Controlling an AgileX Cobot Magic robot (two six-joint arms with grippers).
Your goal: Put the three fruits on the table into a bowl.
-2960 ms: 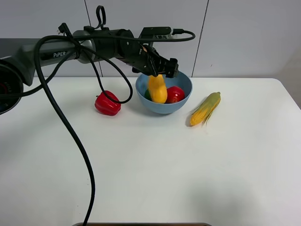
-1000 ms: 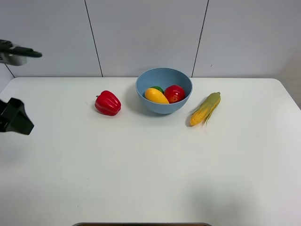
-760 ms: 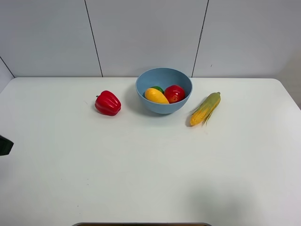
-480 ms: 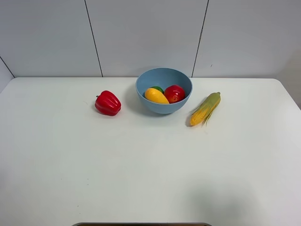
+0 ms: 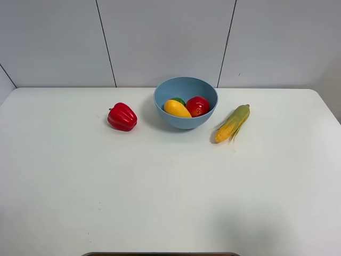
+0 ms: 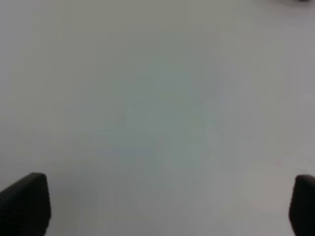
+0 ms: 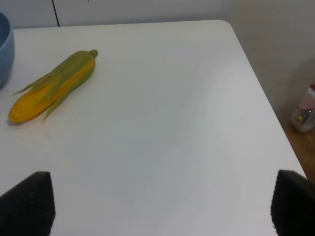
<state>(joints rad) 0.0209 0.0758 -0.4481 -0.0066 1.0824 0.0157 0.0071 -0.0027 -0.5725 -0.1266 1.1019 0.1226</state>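
The light-blue bowl (image 5: 185, 124) stands at the back middle of the white table (image 5: 160, 181). Inside it lie the yellow-orange mango (image 5: 177, 108), the red-yellow apple-like fruit (image 5: 197, 106) and the green lime-like fruit (image 5: 179, 100), mostly hidden behind the mango. No arm shows in the exterior view. My left gripper (image 6: 157, 211) is open and empty over a bare white surface. My right gripper (image 7: 162, 206) is open and empty over the table's right part; a sliver of the bowl (image 7: 4, 49) shows at the edge of the right wrist view.
A red bell pepper (image 5: 122, 117) lies left of the bowl. A corn cob with green husk (image 5: 233, 122) lies right of it and also shows in the right wrist view (image 7: 54, 86). The table's right edge and a small container on the floor (image 7: 305, 110) show there.
The left arm let the mango go into the bowl, then drew back to the left and out of the exterior view. The mango now lies flat in the bowl.
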